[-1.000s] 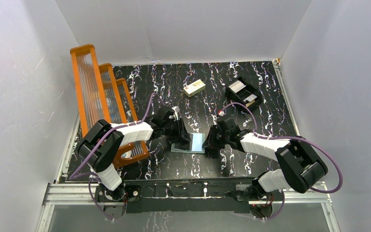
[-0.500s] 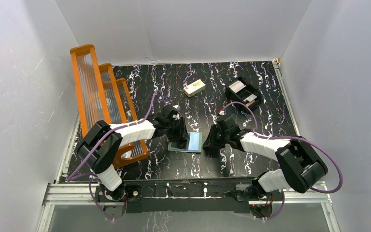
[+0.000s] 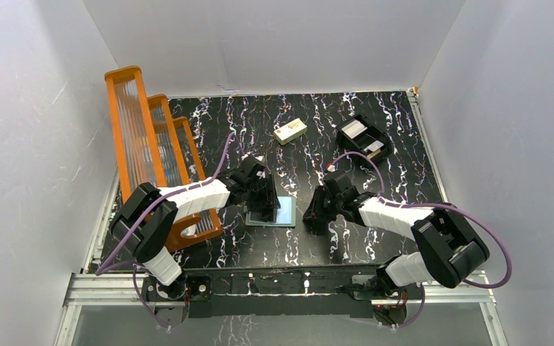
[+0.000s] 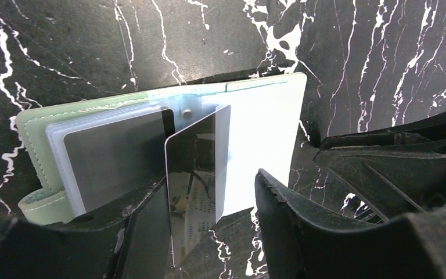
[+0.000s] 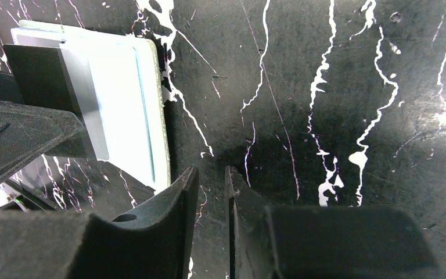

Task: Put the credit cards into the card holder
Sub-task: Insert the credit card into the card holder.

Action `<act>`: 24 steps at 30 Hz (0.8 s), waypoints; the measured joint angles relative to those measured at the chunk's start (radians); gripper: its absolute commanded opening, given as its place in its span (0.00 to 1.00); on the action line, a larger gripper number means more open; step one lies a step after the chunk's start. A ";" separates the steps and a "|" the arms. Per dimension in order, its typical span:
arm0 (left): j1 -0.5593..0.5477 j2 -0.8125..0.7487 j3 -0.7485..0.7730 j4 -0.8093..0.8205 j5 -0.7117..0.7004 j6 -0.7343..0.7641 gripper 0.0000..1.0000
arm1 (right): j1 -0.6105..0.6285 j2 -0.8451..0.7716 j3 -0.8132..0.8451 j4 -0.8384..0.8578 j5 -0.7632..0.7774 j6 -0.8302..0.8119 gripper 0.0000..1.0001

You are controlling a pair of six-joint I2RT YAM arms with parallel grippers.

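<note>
Far left: tall orange-framed rack with clear ribbed panels (image 3: 150, 155), standing on the black white-veined tabletop (image 3: 404, 180).

Left gripper (image 4: 212, 192): poised over the card holder. Black fingers (image 4: 308, 226) apart. A glossy grey credit card (image 4: 197, 145) stands on edge between them, tilted. The right-hand finger is clear of it. Whether the other finger touches it, cannot tell.

Grey-green folding card holder (image 4: 267, 122): lies open and flat at table centre between the two grippers, pale blue lining up, clear sleeves stacked on its left half. A second grey card (image 4: 110, 157) sits in the top sleeve. The stud shows at the fold.

Thick cream rectangular block (image 3: 290, 130): farther back, well apart from the holder.

Right gripper (image 5: 212, 186): low over bare tabletop, just beside the holder's right edge and not touching it. Fingers nearly together with a thin slit between, nothing in it.

Black boxy tray (image 3: 375, 133): back right, whitish cards (image 3: 357, 129) lying inside.
</note>
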 measured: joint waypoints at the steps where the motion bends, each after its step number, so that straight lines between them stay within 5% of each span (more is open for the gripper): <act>1: 0.000 -0.002 0.000 -0.005 -0.006 0.000 0.50 | 0.000 0.000 0.000 0.000 0.000 0.000 0.32; 24: -0.032 -0.002 0.091 -0.170 -0.166 0.051 0.50 | 0.014 0.053 -0.004 0.126 -0.079 0.077 0.28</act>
